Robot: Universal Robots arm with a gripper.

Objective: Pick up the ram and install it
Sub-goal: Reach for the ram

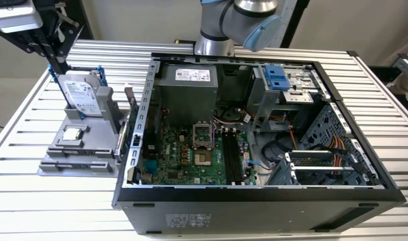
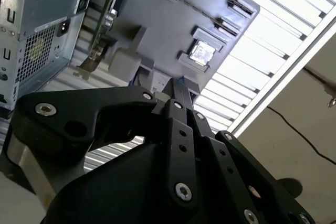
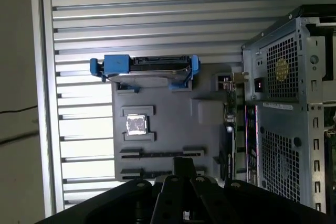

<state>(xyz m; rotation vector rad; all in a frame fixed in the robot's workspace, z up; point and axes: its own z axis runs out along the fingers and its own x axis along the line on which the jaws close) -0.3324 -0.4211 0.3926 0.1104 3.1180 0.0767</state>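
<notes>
The ram is hidden from me. My gripper (image 1: 61, 67) hangs above the grey parts holder (image 1: 83, 155) on the exterior view's left, just over the upright hard drive's top edge. Its black fingers (image 2: 178, 90) come together at the tip, shut, with nothing visible between them. In the first wrist view the gripper (image 3: 184, 162) sits over two long narrow grooves (image 3: 157, 153) in the holder. The motherboard's black slots (image 1: 231, 155) lie inside the open computer case (image 1: 257, 193), well to the exterior view's right of the gripper.
A silver hard drive with blue clips (image 1: 80, 95) stands at the holder's back, and a square processor chip (image 1: 73, 134) lies in its middle. A green card with a metal bracket (image 3: 229, 124) stands between holder and case. The slatted metal table (image 1: 49, 201) carries everything.
</notes>
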